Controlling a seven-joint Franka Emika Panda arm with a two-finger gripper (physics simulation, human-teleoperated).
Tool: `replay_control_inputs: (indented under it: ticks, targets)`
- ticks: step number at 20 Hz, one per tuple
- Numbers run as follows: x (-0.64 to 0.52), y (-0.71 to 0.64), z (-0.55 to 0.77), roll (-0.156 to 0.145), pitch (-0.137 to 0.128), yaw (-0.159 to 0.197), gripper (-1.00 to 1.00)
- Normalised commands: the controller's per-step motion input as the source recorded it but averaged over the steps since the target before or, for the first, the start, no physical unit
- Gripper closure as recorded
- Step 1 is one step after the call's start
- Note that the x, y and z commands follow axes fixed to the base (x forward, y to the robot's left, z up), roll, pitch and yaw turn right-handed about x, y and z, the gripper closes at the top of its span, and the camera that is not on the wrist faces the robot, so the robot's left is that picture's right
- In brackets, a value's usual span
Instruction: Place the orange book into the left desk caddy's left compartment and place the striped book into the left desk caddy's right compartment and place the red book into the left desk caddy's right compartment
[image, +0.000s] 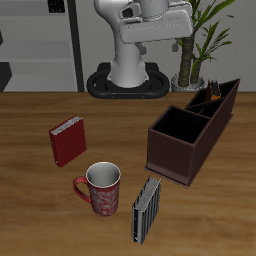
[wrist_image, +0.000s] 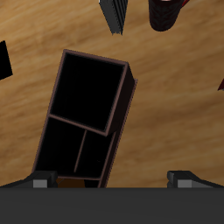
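Orange book (image: 211, 96) stands in the left desk caddy (image: 190, 135), in its left compartment (image: 214, 98); the right compartment (image: 177, 125) is dark. Nearer the table's front edge stand the red book (image: 68, 141), a mug (image: 101, 189) and the striped book (image: 146, 209). My gripper is in sight at the top there.

From my wrist, the caddy (wrist_image: 87, 122) lies directly below my gripper (wrist_image: 114, 180), whose fingers (wrist_image: 39, 182) are spread wide, holding nothing. An orange sliver (wrist_image: 77, 183) shows just by them. The striped book (wrist_image: 115, 15), mug (wrist_image: 168, 12) and red book (wrist_image: 4, 59) lie beyond.

Three books — red book (image: 68, 141), striped book (image: 146, 209), orange book (image: 211, 96) — one left desk caddy (image: 175, 150), one mug (image: 99, 189), one plant (image: 203, 40).
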Motion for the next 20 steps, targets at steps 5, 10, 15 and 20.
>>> replay_control_inputs:
  ticks: [5, 10, 15, 20]
  targets:
    - [0.23, -0.17, 0.08, -0.036, 0.030, 0.008, -1.00]
    - [0.39, -0.26, 0.15, -0.042, 0.035, 0.002, -1.00]
    - [0.46, -0.12, 0.16, -0.025, 0.060, -0.019, -1.00]
    - [0.39, 0.01, 0.06, -0.025, 0.052, 0.010, -1.00]
